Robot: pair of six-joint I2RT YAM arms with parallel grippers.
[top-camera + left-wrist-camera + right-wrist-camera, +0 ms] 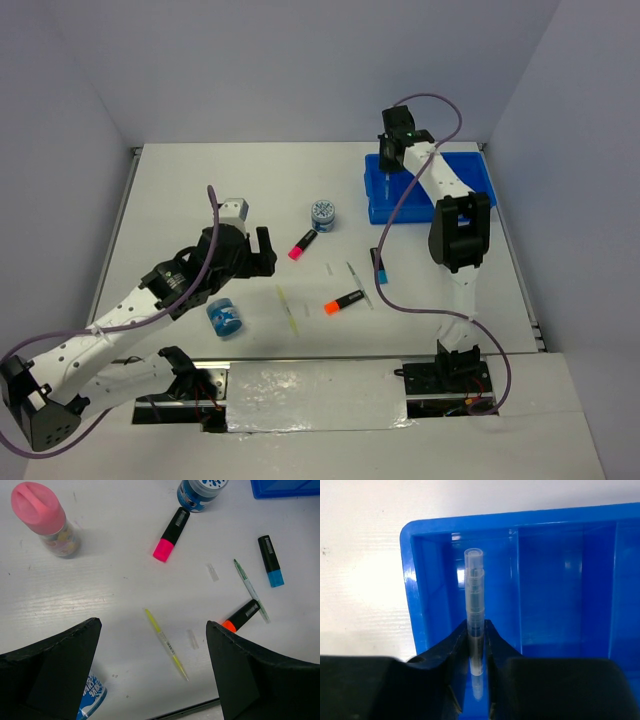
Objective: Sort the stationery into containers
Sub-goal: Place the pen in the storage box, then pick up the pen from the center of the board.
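My right gripper (476, 630) is shut on a thin clear pen (475, 595), held over the leftmost compartment of the blue tray (408, 585); the top view shows it at the tray's (478, 178) far left corner (392, 152). My left gripper (152, 647) is open and empty above the table, over a yellow pen (166, 644). On the table lie a pink-capped marker (171, 535), an orange-capped marker (241, 616), a blue-capped marker (270, 560), a green pen (251, 590), a pink-capped bottle (45, 517) and two blue jars (200, 491) (91, 695).
In the top view the stationery lies between the arms: pink marker (302, 245), orange marker (344, 302), upright jar (323, 214), tipped jar (225, 319). Two small clear caps (212, 572) lie among them. The right arm's cable loops over the table near the blue marker (379, 267).
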